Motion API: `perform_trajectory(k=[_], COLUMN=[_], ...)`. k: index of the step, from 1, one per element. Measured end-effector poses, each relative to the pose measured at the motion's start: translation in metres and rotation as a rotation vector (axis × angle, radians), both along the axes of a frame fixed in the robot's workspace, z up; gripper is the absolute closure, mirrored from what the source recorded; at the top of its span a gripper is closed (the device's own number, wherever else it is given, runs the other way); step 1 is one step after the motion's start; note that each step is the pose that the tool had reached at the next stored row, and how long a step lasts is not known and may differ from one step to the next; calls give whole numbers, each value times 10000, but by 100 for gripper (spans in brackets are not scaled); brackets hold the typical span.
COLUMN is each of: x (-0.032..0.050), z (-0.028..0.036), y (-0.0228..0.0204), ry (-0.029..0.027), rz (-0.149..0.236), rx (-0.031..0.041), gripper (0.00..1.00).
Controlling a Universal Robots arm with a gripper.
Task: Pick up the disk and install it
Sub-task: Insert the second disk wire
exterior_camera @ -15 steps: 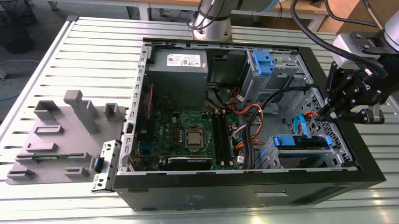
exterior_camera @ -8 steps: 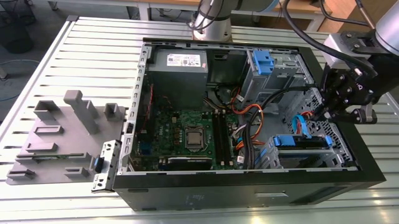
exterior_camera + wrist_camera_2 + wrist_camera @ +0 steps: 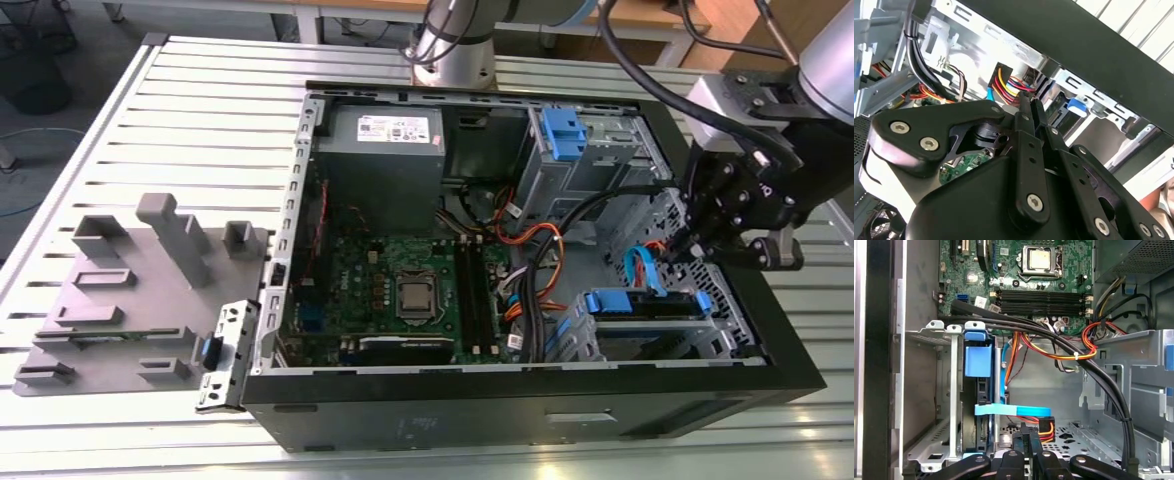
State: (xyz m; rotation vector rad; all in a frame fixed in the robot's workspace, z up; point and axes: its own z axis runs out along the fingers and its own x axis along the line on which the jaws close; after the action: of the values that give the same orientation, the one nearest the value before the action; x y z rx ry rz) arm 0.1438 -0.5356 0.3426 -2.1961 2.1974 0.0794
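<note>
Your gripper [image 3: 1028, 432]: nearly shut, likely pinching a cable connector, just beside drive cage [image 3: 951, 405]. Disk [image 3: 978, 362]: blue-bracketed, seated inside that drive cage.

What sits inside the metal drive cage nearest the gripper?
A blue-bracketed disk stands edge-on in the cage, with a blue cable crossing it. Its label is hidden by the cage wall.

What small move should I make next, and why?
Probably ease the gripper a little toward the disk's end. Its fingers look shut on a cable connector, the disk already stands in the drive cage, and a blue cable lies right beside the fingertips, so hasty sideways motion might snag it.
</note>
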Motion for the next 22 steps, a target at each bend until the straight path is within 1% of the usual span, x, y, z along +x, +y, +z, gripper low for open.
perform_trajectory(k=[8, 13, 17, 22], x=[-1, 0, 1, 1], z=[-4, -6, -7, -9], y=[-141, -200, -268, -343], ry=[0, 0, 0, 0], rz=[-2, -6, -13, -22], rx=[-25, -32, -36, -43], gripper=[84, 84, 84, 84])
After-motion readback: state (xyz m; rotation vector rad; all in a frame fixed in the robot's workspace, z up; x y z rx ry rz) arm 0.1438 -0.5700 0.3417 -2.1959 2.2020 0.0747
